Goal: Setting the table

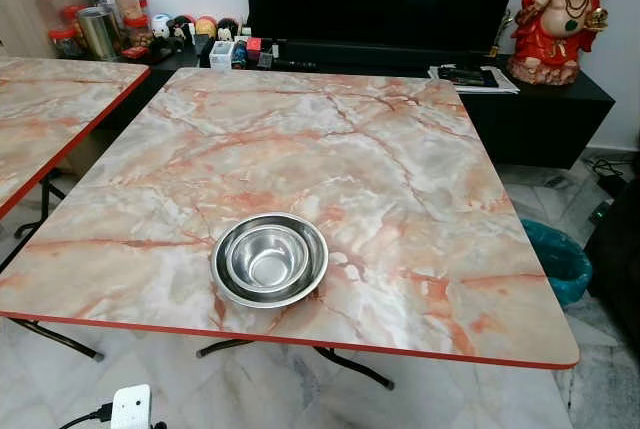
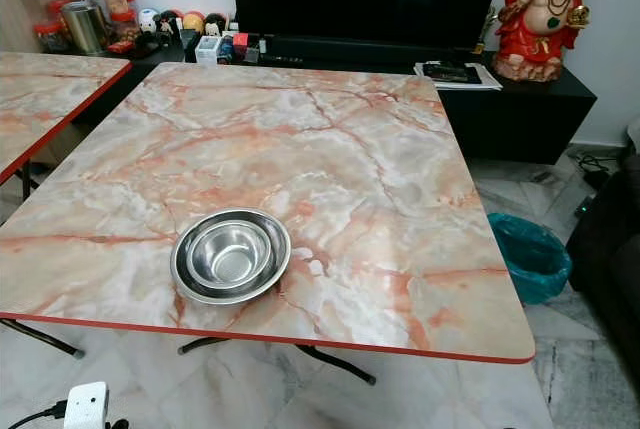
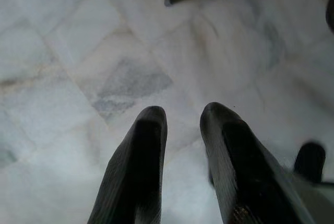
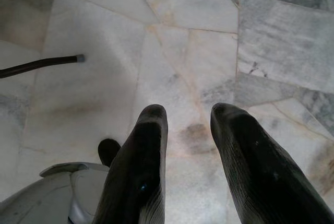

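1. Two steel bowls (image 1: 269, 259) sit nested, the smaller inside the larger, on the marble table (image 1: 400, 199) near its front edge and a little left of the table's middle.
2. The table top carries nothing else; a second table (image 1: 40, 119) stands just to the left, and the TV cabinet (image 1: 540, 109) with jars and a red statue (image 1: 560, 19) lies beyond the far edge.
3. The left gripper (image 3: 182, 117) hangs low at the robot's side, pointing at the floor tiles (image 3: 120, 78); its two fingers stand apart with a clear gap and hold nothing.
4. The right gripper (image 4: 188, 114) hangs the same way over the floor, fingers apart and empty; a table foot (image 4: 42, 65) shows nearby.
5. The deciding relation: the bowls lie up and forward of both grippers, above the table edge, while both hands are below table height.
6. The bowls are round, so no long axis governs the grasp; the rim is the likely hold.
7. Seen from the head, the stack sits left of centre, so I judge the left arm slightly nearer, though either could reach.
8. The likely next step is raising an arm over the front edge to lift the inner bowl out and set the two at separate places.
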Robot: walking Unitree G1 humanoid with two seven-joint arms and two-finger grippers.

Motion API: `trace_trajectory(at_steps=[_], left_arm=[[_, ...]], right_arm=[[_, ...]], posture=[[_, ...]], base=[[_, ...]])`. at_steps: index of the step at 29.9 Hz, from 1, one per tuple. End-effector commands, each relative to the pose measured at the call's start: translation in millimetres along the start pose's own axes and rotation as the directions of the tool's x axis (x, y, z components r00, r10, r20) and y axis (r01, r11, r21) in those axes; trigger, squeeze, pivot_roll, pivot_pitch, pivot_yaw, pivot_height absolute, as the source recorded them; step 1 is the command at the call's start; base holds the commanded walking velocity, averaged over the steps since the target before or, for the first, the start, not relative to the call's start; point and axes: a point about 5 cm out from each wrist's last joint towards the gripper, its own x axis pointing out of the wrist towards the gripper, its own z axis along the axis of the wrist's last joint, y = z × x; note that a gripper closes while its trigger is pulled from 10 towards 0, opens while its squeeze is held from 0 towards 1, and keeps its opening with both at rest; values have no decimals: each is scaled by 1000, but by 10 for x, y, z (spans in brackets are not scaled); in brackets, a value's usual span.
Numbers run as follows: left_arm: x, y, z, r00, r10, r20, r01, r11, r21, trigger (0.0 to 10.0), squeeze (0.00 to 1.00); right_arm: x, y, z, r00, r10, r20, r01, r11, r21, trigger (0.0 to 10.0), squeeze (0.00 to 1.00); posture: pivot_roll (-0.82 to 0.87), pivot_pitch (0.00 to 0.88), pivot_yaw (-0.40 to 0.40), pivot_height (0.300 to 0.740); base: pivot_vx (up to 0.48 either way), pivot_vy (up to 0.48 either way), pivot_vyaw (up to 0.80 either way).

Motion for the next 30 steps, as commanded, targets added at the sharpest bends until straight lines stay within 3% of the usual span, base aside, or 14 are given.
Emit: trace_trajectory(at_steps=[1, 12, 19, 30], left_arm=[[-15, 5, -52, 1000, -20, -13, 20, 999, 36, 10000, 0], [12, -61, 57, 996, -82, 32, 81, 996, 29, 10000, 0], [11, -20, 68, 998, -39, 40, 36, 998, 57, 10000, 0], [-16, -52, -129, 999, -8, -51, 10, 999, 35, 10000, 0]], right_arm=[[-6, -28, -15, 1000, -2, -10, 2, 1000, 12, 10000, 0], [-11, -16, -27, 999, 37, -15, -37, 999, 22, 10000, 0], [-8, -5, -28, 997, 65, -28, -65, 998, 14, 10000, 0], [-3, -20, -50, 997, 42, -69, -43, 999, -11, 10000, 0]], posture=[[12, 58, -40, 740], [7, 64, -42, 740], [9, 65, -44, 740], [-2, 80, -35, 740]], base=[[0, 0, 0], [0, 0, 0], [0, 0, 0], [0, 0, 0]])
